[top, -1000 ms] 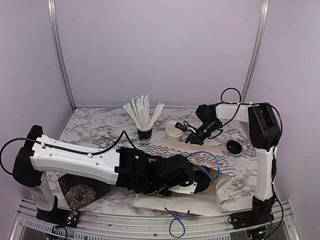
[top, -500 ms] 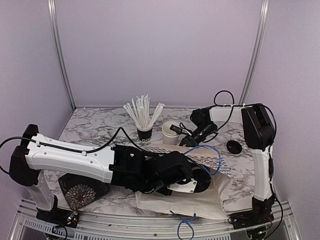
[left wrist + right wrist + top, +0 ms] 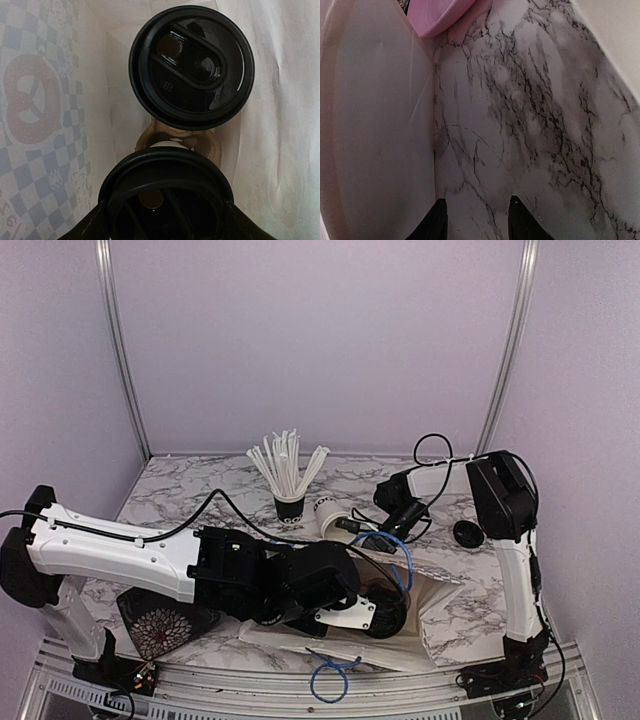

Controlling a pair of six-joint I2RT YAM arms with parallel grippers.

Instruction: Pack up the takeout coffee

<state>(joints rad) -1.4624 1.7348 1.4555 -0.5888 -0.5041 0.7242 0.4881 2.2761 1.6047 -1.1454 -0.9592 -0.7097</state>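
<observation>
Over the last second the partly spread right fingers (image 3: 476,202) tilted the lidless white paper cup (image 3: 328,512) beside them bagward, while the left fingers (image 3: 165,220) pinch 1 black-lidded white paper cup (image 3: 167,192) inside the white paper bag (image 3: 280,125), so likely 1 cup is left to pack.

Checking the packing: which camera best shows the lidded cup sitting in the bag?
The left wrist view: its black lid faces the lens inside the white bag, beyond the held cup in the left end effector. In the top view it shows much smaller; the right wrist view misses it.

Lilac walls (image 3: 320,340), metal posts (image 3: 115,340), marble tabletop (image 3: 170,490)
</observation>
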